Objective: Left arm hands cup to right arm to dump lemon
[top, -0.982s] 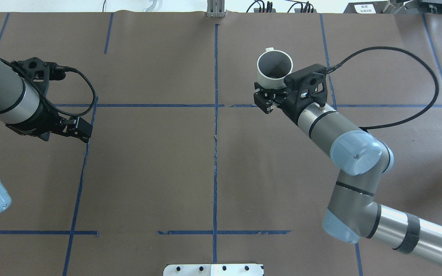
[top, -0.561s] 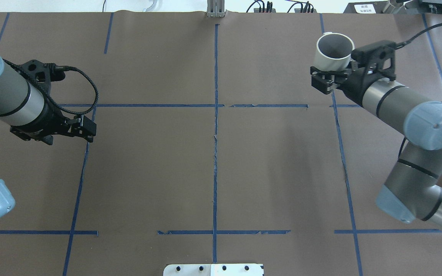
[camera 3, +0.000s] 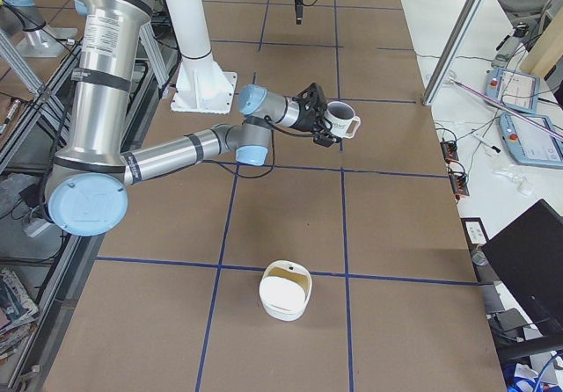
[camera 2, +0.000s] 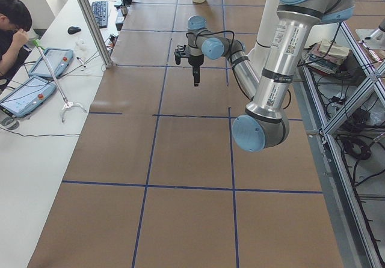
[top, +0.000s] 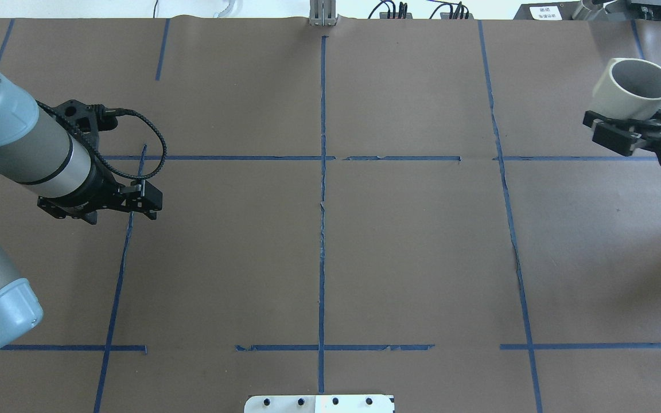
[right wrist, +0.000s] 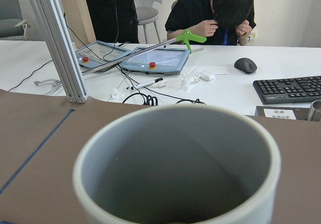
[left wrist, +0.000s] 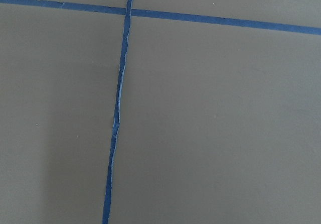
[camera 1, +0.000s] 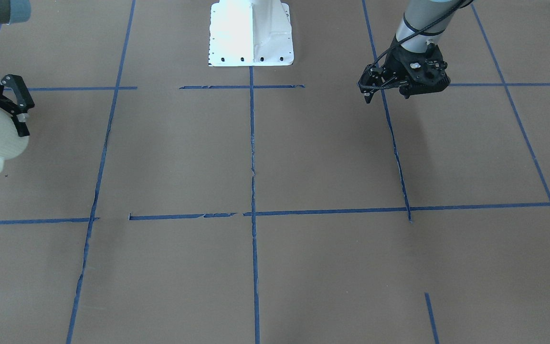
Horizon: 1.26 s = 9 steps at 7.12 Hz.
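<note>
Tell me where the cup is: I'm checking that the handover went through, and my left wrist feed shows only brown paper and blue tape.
Observer: The right gripper holds the cup at the overhead view's far right edge.
Operator: Which way up?
Observer: Mouth up. The right wrist view looks into its grey inside, and no lemon shows in the part seen.
Operator: Anything to dump into?
Observer: A white container sits on the table in the exterior right view, nearer that camera than the cup.
</note>
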Available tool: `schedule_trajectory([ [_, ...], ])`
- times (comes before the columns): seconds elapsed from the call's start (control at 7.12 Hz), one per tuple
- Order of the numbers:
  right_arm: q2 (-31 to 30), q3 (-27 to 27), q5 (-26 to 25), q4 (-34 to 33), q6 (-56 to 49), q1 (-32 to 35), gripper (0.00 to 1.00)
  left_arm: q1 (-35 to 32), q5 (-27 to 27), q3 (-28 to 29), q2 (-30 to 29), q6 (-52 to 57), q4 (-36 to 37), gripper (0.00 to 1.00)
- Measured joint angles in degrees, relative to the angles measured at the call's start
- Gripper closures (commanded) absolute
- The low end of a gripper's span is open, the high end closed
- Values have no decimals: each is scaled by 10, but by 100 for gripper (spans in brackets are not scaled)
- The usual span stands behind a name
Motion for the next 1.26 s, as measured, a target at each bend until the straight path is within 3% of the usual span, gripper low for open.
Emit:
schedule_trajectory([
  [0.28, -71, -47, 9, 151, 2, 18, 93, 2, 2, 5, -6, 0, 0, 0],
  [0.56, -105, -155, 10, 325, 5, 30, 93, 3, 2, 10, -13, 0, 0, 0],
  [0.84, -111, -274, 10, 482, 34, 39, 93, 3, 3, 11, -17, 0, 0, 0],
  [1.26, -87, -411, 8, 661, 217, 40, 93, 3, 3, 12, -18, -1, 0, 0],
])
